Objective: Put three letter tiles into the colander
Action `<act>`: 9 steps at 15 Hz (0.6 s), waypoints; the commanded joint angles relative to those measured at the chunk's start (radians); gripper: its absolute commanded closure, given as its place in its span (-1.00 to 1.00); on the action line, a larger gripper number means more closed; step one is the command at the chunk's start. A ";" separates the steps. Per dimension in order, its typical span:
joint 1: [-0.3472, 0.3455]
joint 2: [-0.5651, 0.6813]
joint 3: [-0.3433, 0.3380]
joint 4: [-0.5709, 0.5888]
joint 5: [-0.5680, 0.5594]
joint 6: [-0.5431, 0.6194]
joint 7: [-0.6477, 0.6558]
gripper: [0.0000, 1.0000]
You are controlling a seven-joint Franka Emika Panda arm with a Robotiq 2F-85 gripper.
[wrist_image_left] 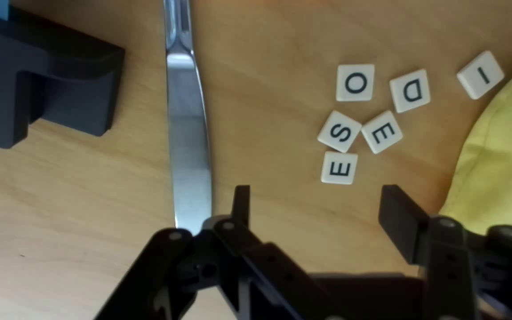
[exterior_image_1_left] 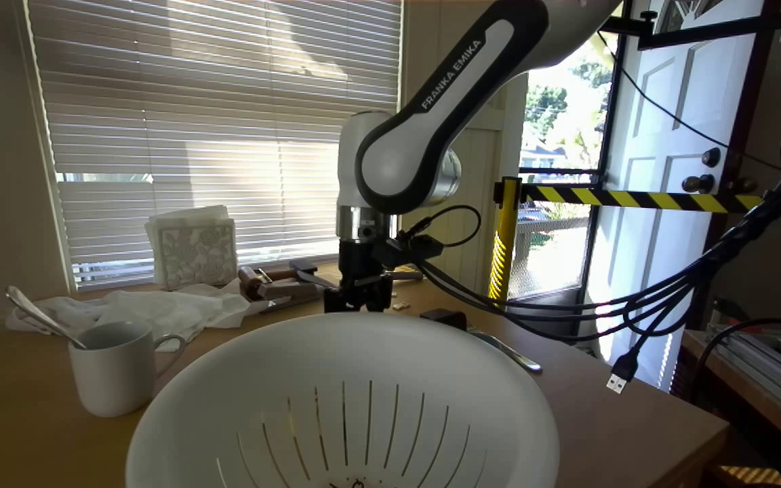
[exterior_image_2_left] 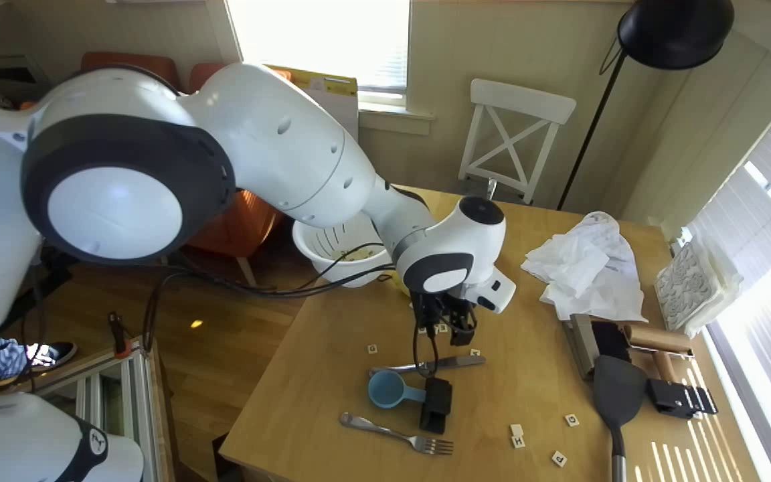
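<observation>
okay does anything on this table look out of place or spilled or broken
No spill or damage shows. The table is just untidy: white cloth or paper lies crumpled near the window, and the letter tiles lie loose, turned various ways. The colander looks oddly close to the table's edge, possibly overhanging; I can't tell.

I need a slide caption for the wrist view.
Open gripper above a wooden table, six letter tiles beside a knife.

I see smooth wood grain across the tabletop (wrist_image_left: 260, 111), with a faint sheen. The table knife (wrist_image_left: 189, 146) is polished metal, the fork (exterior_image_2_left: 419, 442) shiny metal too. The letter tiles (wrist_image_left: 339, 132) look smooth to me, the colander (exterior_image_1_left: 343, 342) smooth matt plastic, the yellow cloth (wrist_image_left: 505, 164) lightly creased. My gripper (wrist_image_left: 316, 206) has a matt black finish.
</observation>
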 commanded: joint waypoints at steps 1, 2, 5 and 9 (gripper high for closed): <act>0.012 0.025 -0.006 0.023 0.000 0.009 0.022 -0.55; 0.014 0.028 -0.006 0.026 -0.001 0.002 0.025 -0.55; 0.020 0.035 -0.007 0.031 0.000 0.001 0.032 -0.48; 0.031 0.041 -0.010 0.037 -0.004 -0.002 0.045 -0.42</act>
